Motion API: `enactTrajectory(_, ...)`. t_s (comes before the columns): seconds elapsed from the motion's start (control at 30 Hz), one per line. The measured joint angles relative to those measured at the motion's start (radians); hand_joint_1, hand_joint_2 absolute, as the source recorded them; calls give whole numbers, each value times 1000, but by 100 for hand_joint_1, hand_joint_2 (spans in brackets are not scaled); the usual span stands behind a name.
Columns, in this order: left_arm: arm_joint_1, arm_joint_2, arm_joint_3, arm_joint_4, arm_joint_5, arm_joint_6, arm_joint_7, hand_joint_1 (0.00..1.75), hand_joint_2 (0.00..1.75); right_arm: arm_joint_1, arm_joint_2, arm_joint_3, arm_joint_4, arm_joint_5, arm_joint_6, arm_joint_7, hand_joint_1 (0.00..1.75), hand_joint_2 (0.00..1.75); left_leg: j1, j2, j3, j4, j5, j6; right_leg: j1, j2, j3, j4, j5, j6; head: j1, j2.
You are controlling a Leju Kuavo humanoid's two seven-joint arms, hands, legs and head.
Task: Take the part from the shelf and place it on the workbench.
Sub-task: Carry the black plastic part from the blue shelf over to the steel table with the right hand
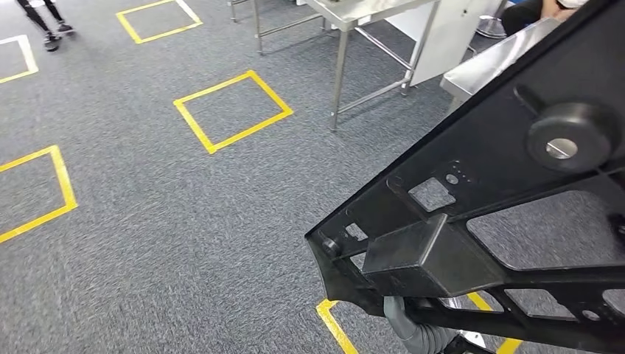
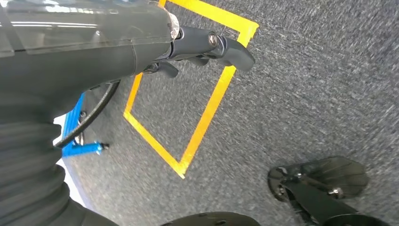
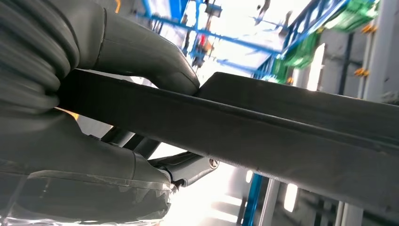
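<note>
Part [image 1: 508,184] carried in the air by the right hand [image 3: 141,113], above grey carpet.

Black and flat, with cut-out windows, a boxy block and a round knob, the part slants across the right of the head view, clear of the floor [image 1: 147,221]. The right hand clamps its edge, thick thumb on one face and darker fingers [image 3: 188,169] under the other. The left hand [image 2: 207,47] hangs over the carpet holding nothing, fingers loosely curled. Yellow tape squares [image 1: 232,110] mark the floor, and a steel tabletop [image 1: 368,9] on thin legs stands beyond, well apart from the part.
</note>
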Motion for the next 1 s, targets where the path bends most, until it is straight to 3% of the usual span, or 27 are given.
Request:
enactTrajectory(0.03,1,0,0,0,-2,-1,0,0,175,2,-2,-2,0,3,-4,0,175,175,-1,13,1,0,-2,0,-3,-9,-24,47,-12,3,0,0)
enactTrajectory(0.07,2,0,0,0,-4,-1,0,0,175,3,-4,-5,-1,6,-6,-1,175,175,-2,26,2,0,-4,0,-5,-13,-31,58,-6,5,0,0)
enactTrajectory(0.1,1,0,-1,0,-6,-1,0,0,175,4,-6,-7,-1,7,-8,-1,175,175,-2,39,5,0,-7,-2,-6,-19,-13,23,20,6,0,0)
enactTrajectory(0.2,-2,0,-1,0,-6,-2,0,0,175,4,-10,-10,-8,8,-8,-1,175,175,-6,69,21,1,-19,-13,-1,-67,98,-185,105,-3,0,0)
enactTrajectory(0.27,-5,-1,-1,0,-6,-2,0,0,175,4,-11,-10,-12,9,-8,-1,175,175,-10,85,28,0,-26,-23,6,-81,119,-229,110,-15,0,0)
enactTrajectory(0.33,-8,-1,-1,0,-7,-2,0,0,175,5,-13,-12,-16,9,-8,-2,175,175,-11,98,35,-2,-32,-34,5,-57,119,-231,111,-26,0,0)
enactTrajectory(0.4,-12,0,-2,0,-7,-3,1,0,175,4,-14,-13,-19,9,-9,-2,175,175,-8,70,28,31,-59,-44,-1,-36,125,-238,113,-38,0,0)
enactTrajectory(0.43,-13,0,-2,0,-6,-3,1,0,175,2,-14,-14,-20,8,-9,-2,175,175,-6,44,8,78,-86,-47,-4,-26,129,-241,114,-43,0,0)
enactTrajectory(0.47,-16,0,-2,0,-6,-4,1,0,175,0,-14,-14,-20,7,-9,-2,175,175,-5,21,-23,146,-119,-49,-3,-17,130,-241,113,-46,0,0)
enactTrajectory(0.53,-19,0,-2,0,-4,-4,3,0,175,-3,-15,-14,-17,3,-8,0,175,175,-5,4,-91,278,-165,-50,0,7,132,-241,112,-49,0,0)
enactTrajectory(0.57,-19,0,-2,0,-1,-4,4,0,175,-3,-15,-14,-15,0,-6,0,175,175,-5,2,-109,303,-161,-49,1,21,133,-240,111,-50,0,0)
enactTrajectory(0.6,-16,0,-2,0,2,-3,4,0,175,-4,-15,-14,-11,-3,-4,1,175,175,-5,-1,-108,287,-135,-47,2,36,135,-240,110,-50,0,0)
enactTrajectory(0.63,-13,0,-2,0,5,-2,5,0,175,-5,-15,-14,-8,-8,-1,0,175,175,-5,-8,-89,231,-94,-43,3,51,138,-239,110,-49,0,0)
enactTrajectory(0.7,-7,0,-1,0,11,-1,5,0,175,-13,-16,-14,1,-17,5,-2,175,175,-3,-50,-38,91,-21,-34,3,78,139,-236,107,-44,0,0)
enactTrajectory(0.77,-5,0,-1,0,12,0,8,0,175,-25,-17,-14,13,-26,10,-5,175,175,-3,-85,-12,21,-1,-28,2,99,132,-234,109,-34,0,0)
enactTrajectory(0.83,-2,-1,-1,0,12,1,13,0,175,-34,-21,-14,24,-32,12,-10,175,175,-3,-76,-9,12,-3,-21,-1,120,124,-235,112,-19,0,0)
enactTrajectory(0.87,-1,-2,-1,0,12,1,16,0,175,-36,-25,-14,29,-34,12,-12,175,175,-2,-65,-7,7,0,-15,-2,117,121,-232,110,-14,0,0)
enactTrajectory(0.93,3,-4,-1,0,12,2,22,0,175,-46,-32,-14,39,-38,13,-15,175,175,2,-40,-4,-2,5,-3,2,69,95,-181,79,-4,0,0)
enactTrajectory(1.0,10,-5,-1,0,12,5,26,0,175,-58,-35,-14,47,-40,12,-17,175,175,0,-13,-4,-3,4,3,0,9,31,-53,17,3,0,0)
